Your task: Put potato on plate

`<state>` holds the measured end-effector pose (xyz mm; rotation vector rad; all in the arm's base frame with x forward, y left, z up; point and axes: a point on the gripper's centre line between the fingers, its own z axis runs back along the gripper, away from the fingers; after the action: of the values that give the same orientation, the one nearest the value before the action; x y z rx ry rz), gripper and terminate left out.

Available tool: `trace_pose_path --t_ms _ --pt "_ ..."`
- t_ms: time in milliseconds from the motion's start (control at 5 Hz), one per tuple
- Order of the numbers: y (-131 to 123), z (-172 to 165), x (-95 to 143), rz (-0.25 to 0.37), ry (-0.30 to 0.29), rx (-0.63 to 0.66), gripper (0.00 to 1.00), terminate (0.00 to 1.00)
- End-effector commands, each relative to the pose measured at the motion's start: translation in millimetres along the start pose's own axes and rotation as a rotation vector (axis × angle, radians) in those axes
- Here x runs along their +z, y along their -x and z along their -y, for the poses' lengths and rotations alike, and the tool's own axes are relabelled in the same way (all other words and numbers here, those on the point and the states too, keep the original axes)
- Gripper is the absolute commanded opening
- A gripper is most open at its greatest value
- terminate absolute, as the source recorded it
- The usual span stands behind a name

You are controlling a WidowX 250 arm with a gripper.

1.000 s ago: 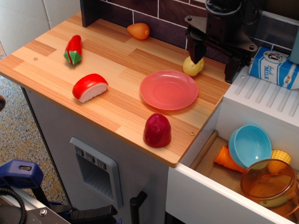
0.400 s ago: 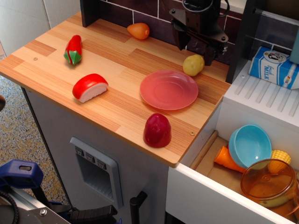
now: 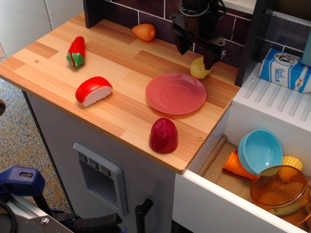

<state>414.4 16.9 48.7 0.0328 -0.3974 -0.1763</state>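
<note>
Counter [image 3: 121, 111]: bare wood runs left of the plate to the front edge.
Plate [image 3: 175, 93]: unmoved, near the right edge.
Gripper [image 3: 195, 48]: has dropped lower since a moment ago; fingers spread, grasping nothing.
Potato [image 3: 198, 69]: on the counter just behind the plate, now partly hidden by one finger.

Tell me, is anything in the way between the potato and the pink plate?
No. The potato sits on the wood just behind the plate, with nothing between them. The claw hangs right over the potato.
</note>
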Motion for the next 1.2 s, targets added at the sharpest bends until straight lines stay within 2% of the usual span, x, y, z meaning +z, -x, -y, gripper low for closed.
trace_pose_path --t_ms 0,600,800,1000 --pt "-5.2 -4.7 -0.7 0.058 -0.007 0.019 1.0 0.0" --pt "-1.1 7.0 -25.8 0.067 0.04 0.052 1.0 0.0" --pt "-2.0 8.4 -24.2 0.059 0.024 0.082 0.0 0.0" --pt "-7.7 6.2 -0.9 0.036 -0.017 0.068 0.0 0.0"
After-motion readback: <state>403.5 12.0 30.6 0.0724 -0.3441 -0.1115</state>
